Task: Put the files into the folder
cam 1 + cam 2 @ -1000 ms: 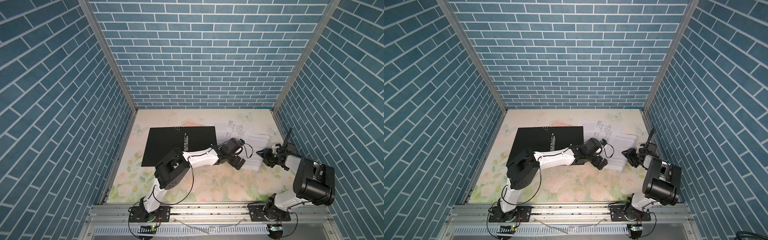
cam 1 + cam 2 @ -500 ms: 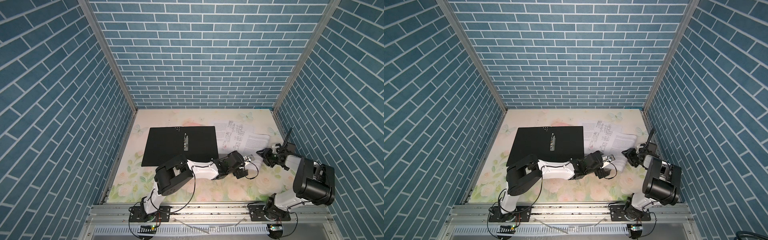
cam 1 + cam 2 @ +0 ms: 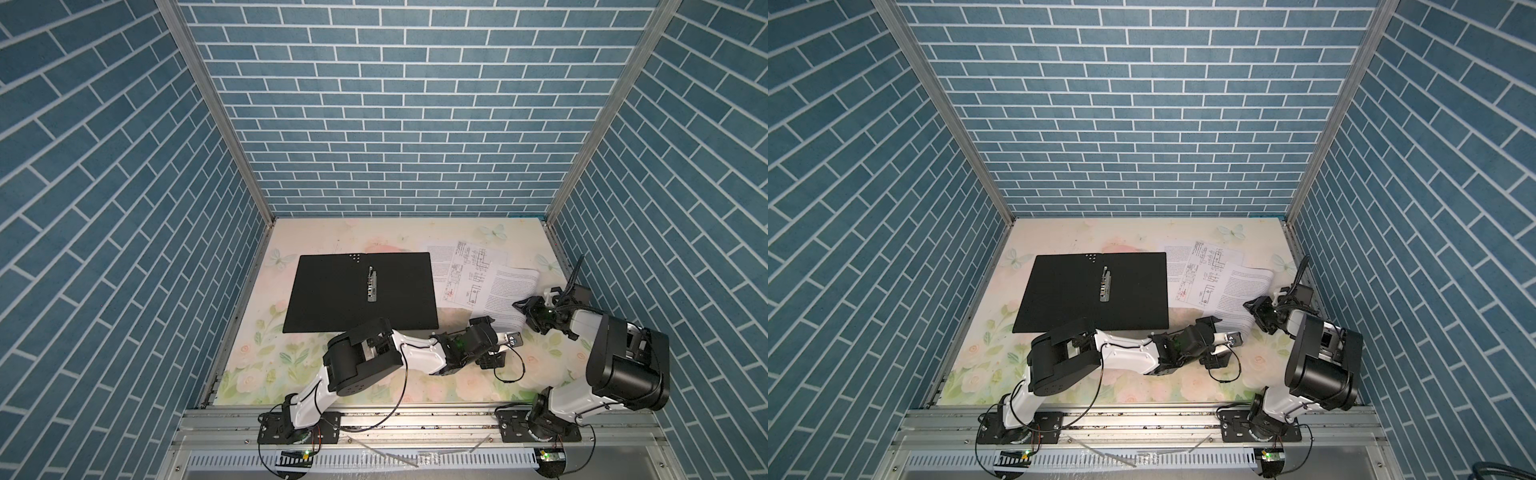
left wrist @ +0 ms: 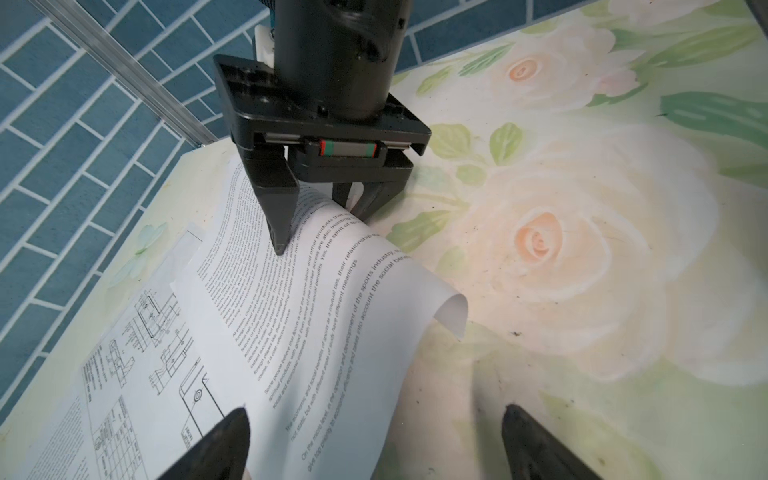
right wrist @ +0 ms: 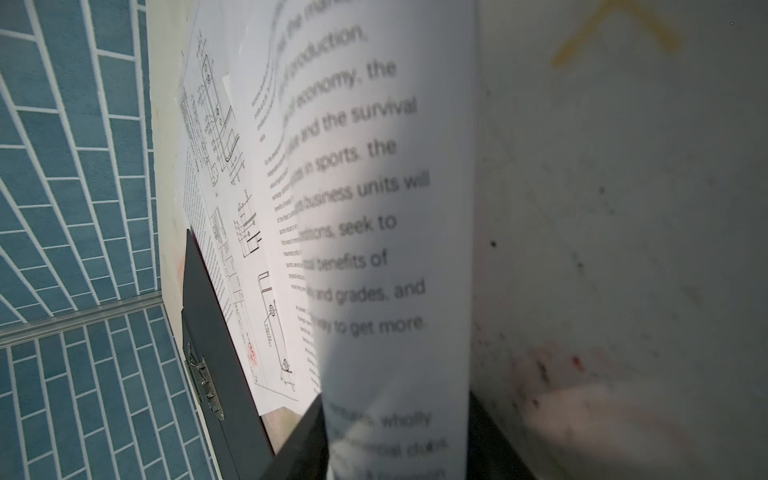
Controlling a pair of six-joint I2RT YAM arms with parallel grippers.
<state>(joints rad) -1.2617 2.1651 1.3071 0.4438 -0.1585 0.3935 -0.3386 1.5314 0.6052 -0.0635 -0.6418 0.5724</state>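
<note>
Open folder [image 3: 332, 299] flat, black inside up, overlapping printed files [image 3: 465, 274] just beside it — top text sheet [image 3: 509, 291] curled.

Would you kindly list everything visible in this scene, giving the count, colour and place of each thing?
folder: one, black inside showing, open flat, left of centre on the table
metal clip: one, silver, on the folder's spine
drawing sheet: one, white with black print, flat just right of the folder
text sheets: two, white with black print, the top one overlapping the drawing sheet, near edge curled up, the other partly under the drawing sheet's left side
table: one, pale floral, under everything
walls: three, blue brick, around the table
left arm, right arm: two, white and black, mounted on the near rail
left pincer: one, black, open, low by the top text sheet's near end
right pincer: one, black, one finger on the top text sheet, the other at its lifted edge
</note>
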